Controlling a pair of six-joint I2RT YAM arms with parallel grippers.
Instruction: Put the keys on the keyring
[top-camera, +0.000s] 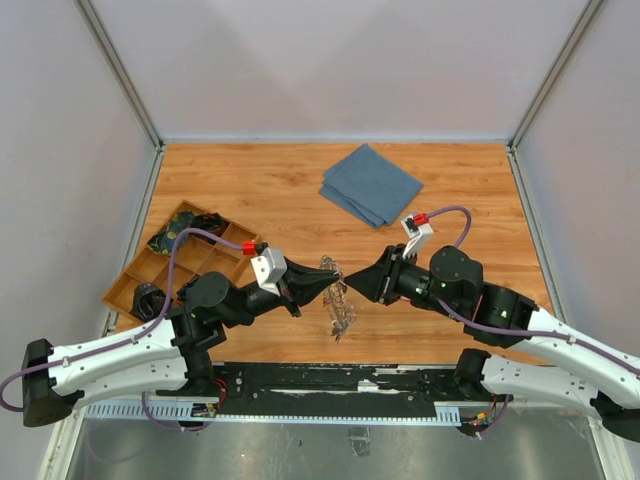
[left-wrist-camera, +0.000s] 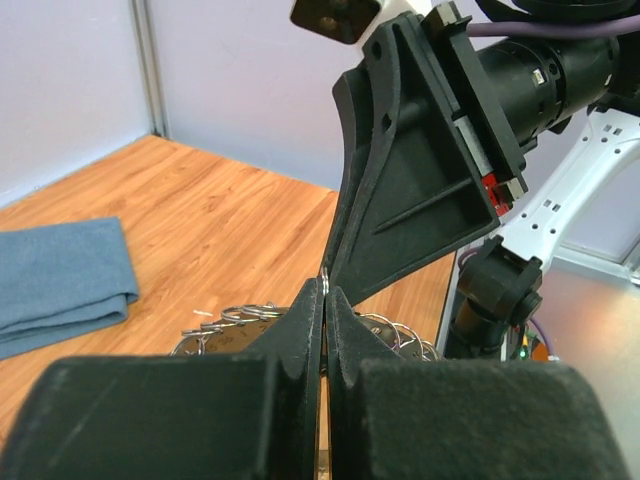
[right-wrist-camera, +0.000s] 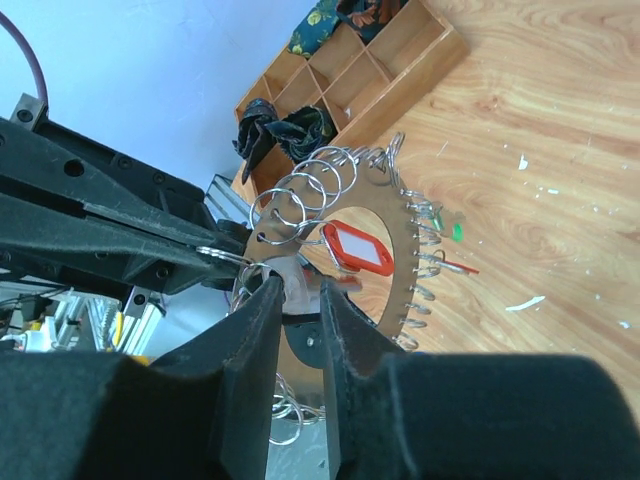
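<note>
The keyring (top-camera: 340, 305), a flat silvery ring edged with small split rings, hangs between both grippers above the table. My left gripper (left-wrist-camera: 326, 290) is shut on one thin split ring at the keyring's (left-wrist-camera: 225, 330) edge. In the right wrist view the keyring (right-wrist-camera: 403, 280) carries a red-tagged key (right-wrist-camera: 357, 248). My right gripper (right-wrist-camera: 298, 285) has its jaws a little apart, with a pale tag (right-wrist-camera: 300, 280) between them, against the left finger. From above, the left gripper (top-camera: 325, 283) and right gripper (top-camera: 358, 285) point tip to tip.
A folded blue cloth (top-camera: 370, 183) lies at the back of the wooden table. A wooden compartment tray (top-camera: 150, 270) with dark items sits at the left. Small green and red bits (right-wrist-camera: 457, 231) hang from the keyring.
</note>
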